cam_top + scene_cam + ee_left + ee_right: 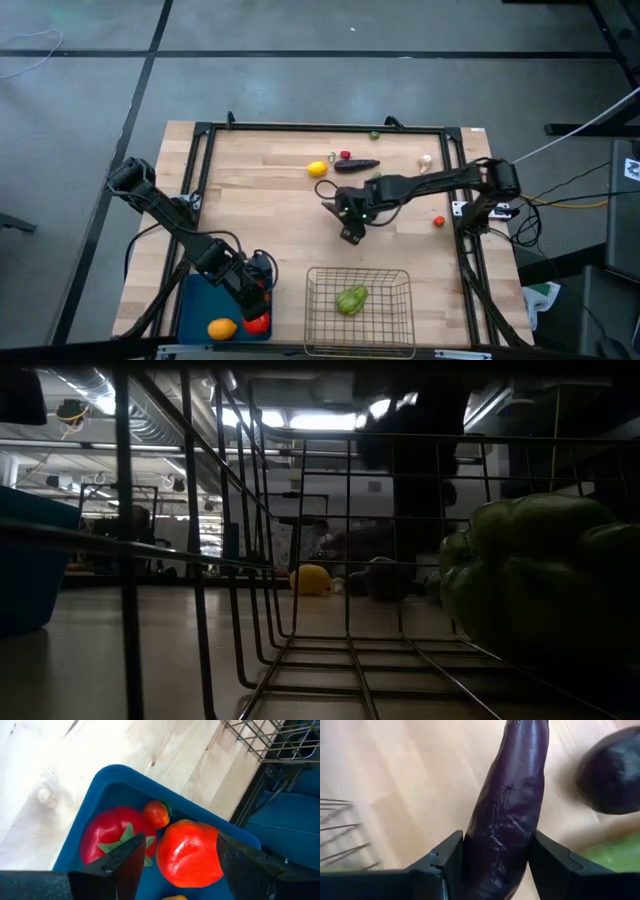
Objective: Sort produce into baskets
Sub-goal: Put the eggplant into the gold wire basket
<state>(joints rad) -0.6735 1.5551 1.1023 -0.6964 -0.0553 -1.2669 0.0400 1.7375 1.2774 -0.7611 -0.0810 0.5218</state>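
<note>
My right gripper (350,228) hangs over the table's middle, shut on a long purple eggplant (510,795). My left gripper (258,298) is above the blue tray (200,300) at the near left. A smooth red fruit (190,852) lies below its open fingers. In the tray lie a red tomato with a green star (110,840), a small red-orange fruit (156,813) and an orange (222,328). The wire basket (358,312) at the near middle holds a green pepper (351,299). My left gripper holds nothing between its fingers, which slant down from above. A thin gap shows beside one finger (130,860). The fruit is within the tray's outline; whether it is clear of the tray floor I cannot tell. My right gripper pinches the long eggplant's thick part (500,840) between its two fingers. The fingers slant steeply down and lie across it. The eggplant's narrow end (527,730) points away past the fingertips toward the table.
A round dark eggplant (612,770) and a green cucumber (615,855) lie close to the held eggplant. At the far side lie a lemon (317,169), a small red fruit (345,155), another eggplant (358,165), garlic (427,160) and a red piece (438,221).
</note>
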